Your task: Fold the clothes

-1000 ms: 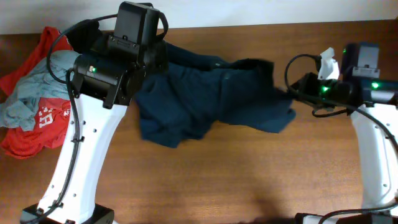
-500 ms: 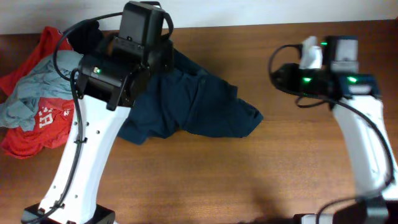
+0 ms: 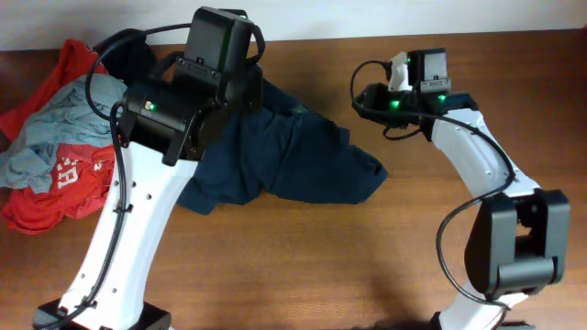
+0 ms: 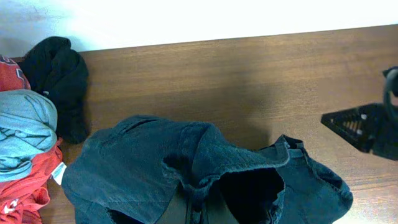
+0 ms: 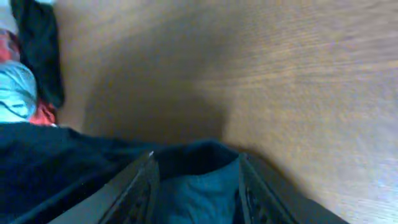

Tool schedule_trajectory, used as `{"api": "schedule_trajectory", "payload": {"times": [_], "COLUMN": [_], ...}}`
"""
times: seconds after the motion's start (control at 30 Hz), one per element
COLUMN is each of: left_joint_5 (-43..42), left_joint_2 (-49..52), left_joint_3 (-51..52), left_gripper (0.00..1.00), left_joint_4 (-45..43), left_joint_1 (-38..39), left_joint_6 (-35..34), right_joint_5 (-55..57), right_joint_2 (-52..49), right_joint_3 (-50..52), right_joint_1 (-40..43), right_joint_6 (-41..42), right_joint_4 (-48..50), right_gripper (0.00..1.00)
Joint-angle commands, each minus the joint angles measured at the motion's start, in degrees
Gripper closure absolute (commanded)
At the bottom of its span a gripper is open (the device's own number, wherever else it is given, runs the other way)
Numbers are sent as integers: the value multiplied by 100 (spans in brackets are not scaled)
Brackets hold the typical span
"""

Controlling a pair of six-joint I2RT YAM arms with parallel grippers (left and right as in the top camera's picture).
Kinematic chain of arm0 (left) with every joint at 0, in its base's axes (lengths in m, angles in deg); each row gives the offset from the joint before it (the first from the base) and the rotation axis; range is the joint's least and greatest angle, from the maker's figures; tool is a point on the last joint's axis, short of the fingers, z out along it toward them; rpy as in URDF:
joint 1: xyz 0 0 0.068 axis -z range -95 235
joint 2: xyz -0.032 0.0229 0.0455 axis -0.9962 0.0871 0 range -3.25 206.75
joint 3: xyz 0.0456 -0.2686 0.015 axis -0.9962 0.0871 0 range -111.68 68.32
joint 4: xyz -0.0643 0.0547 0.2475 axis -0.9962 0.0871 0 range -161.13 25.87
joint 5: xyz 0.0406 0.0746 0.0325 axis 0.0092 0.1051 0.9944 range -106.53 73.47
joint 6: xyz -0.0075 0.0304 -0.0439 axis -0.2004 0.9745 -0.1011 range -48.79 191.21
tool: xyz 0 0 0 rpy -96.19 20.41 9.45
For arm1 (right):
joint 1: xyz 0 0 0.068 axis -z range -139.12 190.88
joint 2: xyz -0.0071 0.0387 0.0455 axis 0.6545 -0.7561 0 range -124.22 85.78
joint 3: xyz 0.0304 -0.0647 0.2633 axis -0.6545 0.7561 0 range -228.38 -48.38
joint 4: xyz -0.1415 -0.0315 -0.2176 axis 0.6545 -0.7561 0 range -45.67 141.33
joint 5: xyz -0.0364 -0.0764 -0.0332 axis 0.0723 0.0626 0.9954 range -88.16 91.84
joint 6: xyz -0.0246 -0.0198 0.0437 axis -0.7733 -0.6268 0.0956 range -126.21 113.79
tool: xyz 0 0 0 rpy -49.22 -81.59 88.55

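Navy clothes (image 3: 293, 160) lie crumpled on the wooden table (image 3: 367, 266), centre-left, partly under the left arm. Left gripper (image 4: 194, 210) is clamped on a bunched fold at the garment's near edge. Right gripper (image 5: 198, 186) hangs by the garment's right edge, fingers (image 5: 140, 186) spread apart, navy fabric showing between them. Red garment (image 3: 41, 197), grey garment (image 3: 46, 137) and black garment (image 4: 59, 74) are heaped at far left.

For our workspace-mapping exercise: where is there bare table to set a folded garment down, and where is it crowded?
Free: the front table strip between the navy shorts and near edge; also wood between shorts and right arm. Crowded: the left end, with the red garment, grey garment and black garment.
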Motion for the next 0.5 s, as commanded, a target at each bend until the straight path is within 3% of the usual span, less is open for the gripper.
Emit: {"api": "schedule_trajectory", "payload": {"times": [0.0, 0.4, 0.43, 0.47], "left_joint_5": [-2, 0, 0, 0], "left_joint_2": [-2, 15, 20, 26], "left_joint_3": [-101, -101, -101, -101], "left_gripper": [99, 99, 99, 99], "left_joint_4": [-17, -15, -15, -17], "left_joint_1": [20, 20, 20, 20], "left_joint_6": [111, 114, 114, 114], "right_joint_5": [-254, -247, -249, -245], "right_joint_2": [-295, -682, -682, -682], "right_joint_3": [-39, -39, -39, -39], "right_joint_1": [-173, -588, -588, -586], "right_joint_6": [236, 177, 136, 120], "right_joint_4": [146, -332, -378, -420], "right_gripper": [54, 50, 50, 58]}}
